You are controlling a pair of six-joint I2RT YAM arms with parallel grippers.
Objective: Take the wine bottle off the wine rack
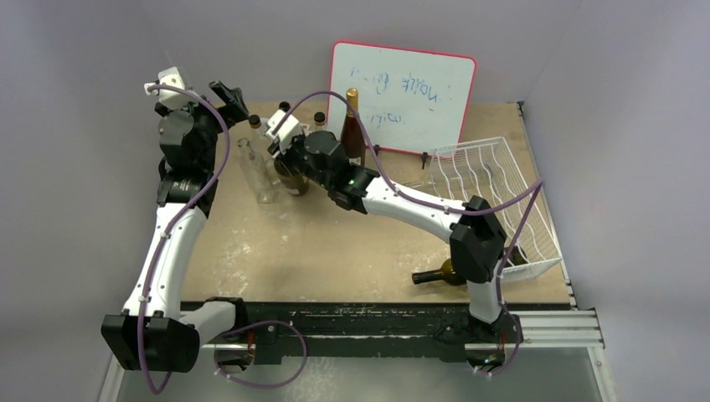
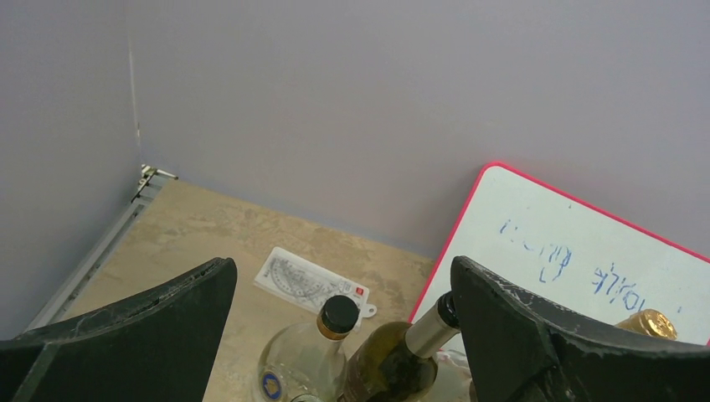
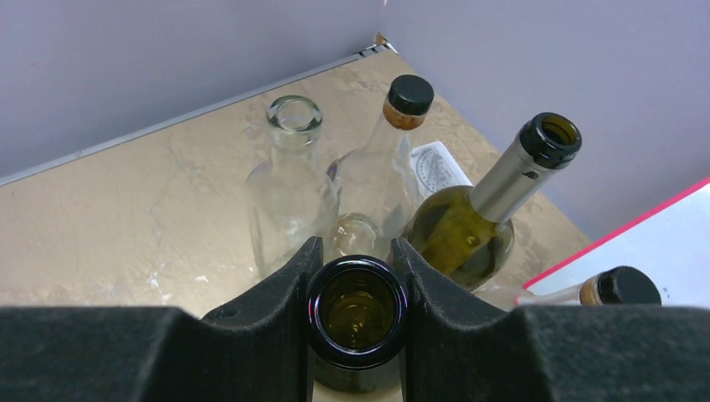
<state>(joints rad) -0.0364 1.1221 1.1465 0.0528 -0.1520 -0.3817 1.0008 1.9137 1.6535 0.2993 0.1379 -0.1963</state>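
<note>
My right gripper [image 1: 290, 157] is shut on the neck of a dark olive wine bottle [image 1: 292, 177]. The bottle is upright among other bottles at the back middle of the table. In the right wrist view its open mouth [image 3: 357, 308] sits between my fingers [image 3: 276, 293], which press on both sides. The white wire wine rack [image 1: 494, 193] stands at the right, far from this bottle, with a dark bottle lying in its front cradle. My left gripper [image 1: 228, 98] is open and empty, raised at the back left; its wrist view shows the jaws wide apart [image 2: 339, 266] above the bottle cluster.
A red-framed whiteboard [image 1: 403, 96] leans on the back wall. A tall brown gold-topped bottle [image 1: 352, 126], a clear bottle [image 1: 255, 172], a capped bottle [image 3: 393, 142] and a green silver-necked bottle [image 3: 486, 209] crowd the held one. A dark bottle [image 1: 437, 275] lies in the rack's front cradle. A protractor [image 2: 310, 280] lies at the back.
</note>
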